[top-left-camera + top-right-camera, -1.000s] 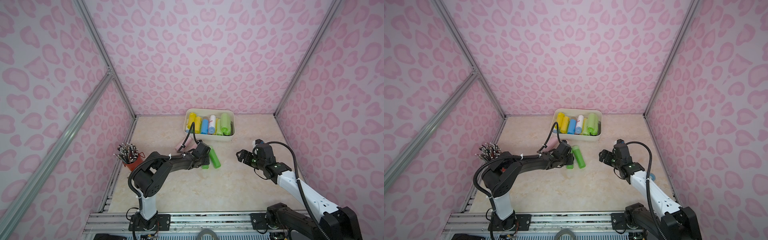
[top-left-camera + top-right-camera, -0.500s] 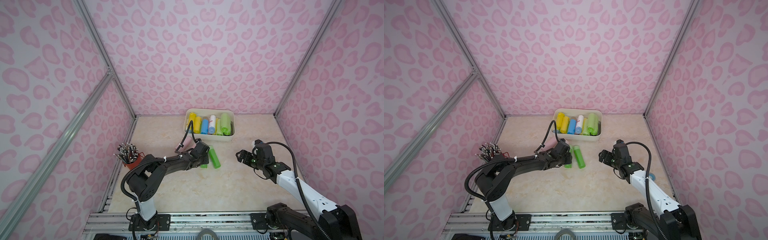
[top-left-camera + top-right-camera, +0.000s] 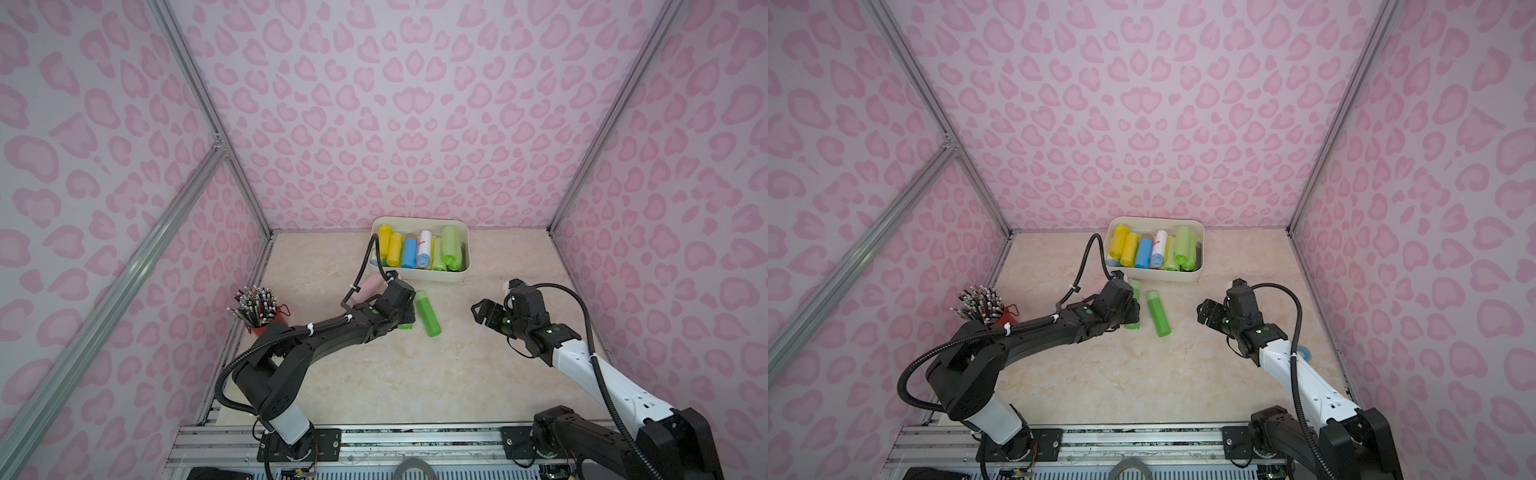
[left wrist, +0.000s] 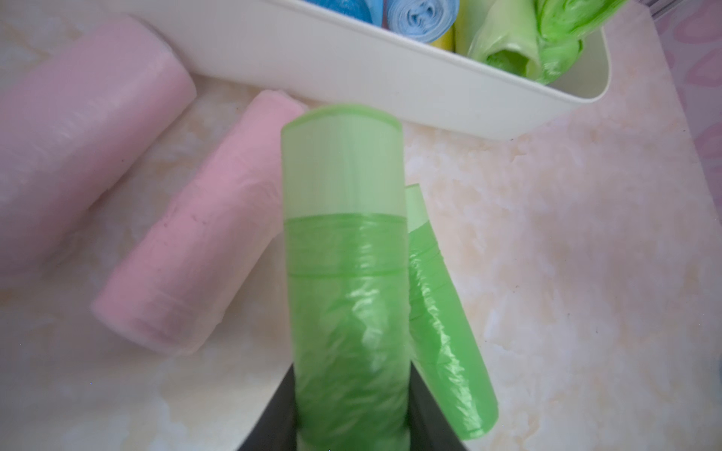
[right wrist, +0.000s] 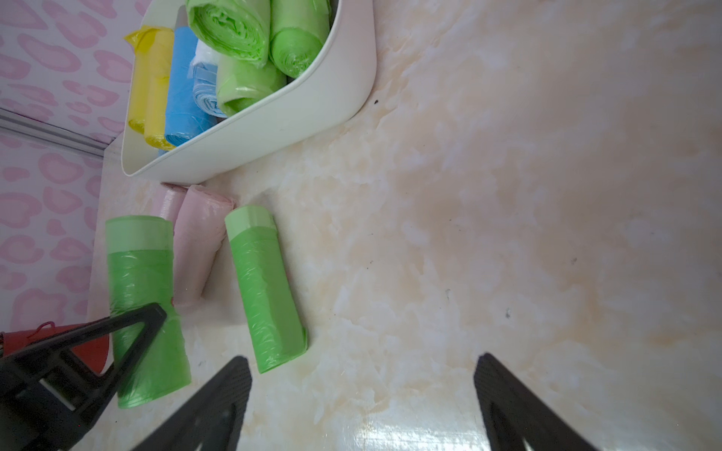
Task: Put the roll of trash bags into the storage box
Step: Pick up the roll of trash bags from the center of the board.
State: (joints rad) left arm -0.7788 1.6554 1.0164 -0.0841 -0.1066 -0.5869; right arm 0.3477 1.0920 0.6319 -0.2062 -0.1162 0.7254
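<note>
My left gripper (image 4: pixel 351 410) is shut on a green roll of trash bags (image 4: pixel 344 273), its jaws pressed on both sides of the roll's near end. In a top view the roll (image 3: pixel 1133 291) pokes out past the gripper (image 3: pixel 1128 312), pointing toward the storage box (image 3: pixel 1158 275). This cream box (image 3: pixel 419 275) at the back holds several yellow, blue, white and green rolls. A second green roll (image 3: pixel 428 313) lies on the table just right of the held one. My right gripper (image 5: pixel 362 359) stands open over bare table to the right (image 3: pixel 484 313).
Two pink rolls (image 4: pixel 187 250) (image 4: pixel 78 129) lie between the left gripper and the box's front wall (image 4: pixel 390 78). A red cup of pencils (image 3: pixel 264 320) stands at the left edge. A small blue object (image 3: pixel 1302 354) sits beside the right arm. Pink walls enclose three sides.
The left jaws have narrowed onto the green roll. The left arm has shifted slightly; the right arm has stayed still and open.
</note>
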